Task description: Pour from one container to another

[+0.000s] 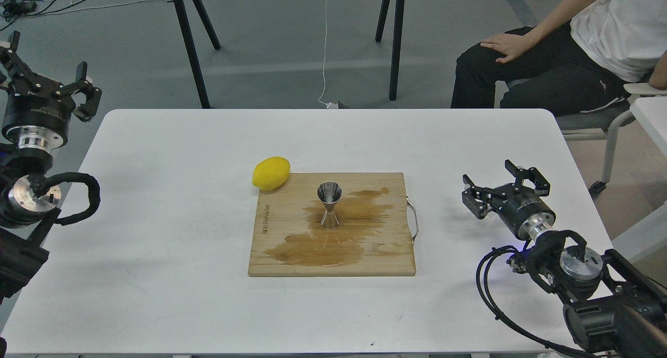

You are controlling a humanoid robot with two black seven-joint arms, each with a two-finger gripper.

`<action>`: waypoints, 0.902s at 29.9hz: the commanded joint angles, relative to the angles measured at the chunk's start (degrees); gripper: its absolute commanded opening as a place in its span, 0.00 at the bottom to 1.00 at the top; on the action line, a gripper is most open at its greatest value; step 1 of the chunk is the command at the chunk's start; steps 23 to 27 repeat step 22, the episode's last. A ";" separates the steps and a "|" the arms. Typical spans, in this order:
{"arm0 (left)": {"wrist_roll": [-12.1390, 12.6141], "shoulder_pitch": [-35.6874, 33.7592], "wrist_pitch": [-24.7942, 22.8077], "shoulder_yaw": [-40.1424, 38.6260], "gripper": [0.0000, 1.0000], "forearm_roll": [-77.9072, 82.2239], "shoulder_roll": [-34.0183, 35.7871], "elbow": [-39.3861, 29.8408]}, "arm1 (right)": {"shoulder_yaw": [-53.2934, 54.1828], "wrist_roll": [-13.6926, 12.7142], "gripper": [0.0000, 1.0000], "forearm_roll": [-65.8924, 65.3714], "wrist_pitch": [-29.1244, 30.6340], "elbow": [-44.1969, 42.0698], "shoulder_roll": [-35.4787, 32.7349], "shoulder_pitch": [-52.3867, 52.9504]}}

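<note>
The steel jigger [330, 205] stands upright on the wooden cutting board [385, 254], in the middle of a brown wet stain. The clear glass cup does not show in the head view; I cannot tell where it is. My right gripper [486, 171] hovers over the table to the right of the board, fingers spread wide, with nothing visible between them. My left gripper [47, 53] is raised off the table's far left corner, also spread open and empty.
A yellow lemon [271, 173] lies at the board's back left corner. The board has a metal handle [414, 220] on its right side. A seated person [563, 50] is beyond the table's far right; black table legs [190, 45] stand behind.
</note>
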 commanded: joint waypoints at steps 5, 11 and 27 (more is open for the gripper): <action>0.34 -0.19 -0.54 0.00 1.00 0.00 -0.09 -0.10 | -0.06 0.45 0.99 -7.37 1.99 -0.79 -5.23 11.47; 0.34 -0.19 -0.72 0.00 1.00 0.00 -1.49 -0.10 | -0.14 9.66 0.99 -12.12 6.11 -3.77 -7.51 18.42; 0.61 -0.81 -0.72 0.70 1.00 0.00 -2.73 -1.77 | -0.41 14.78 1.00 -15.82 6.91 -10.73 -7.78 22.82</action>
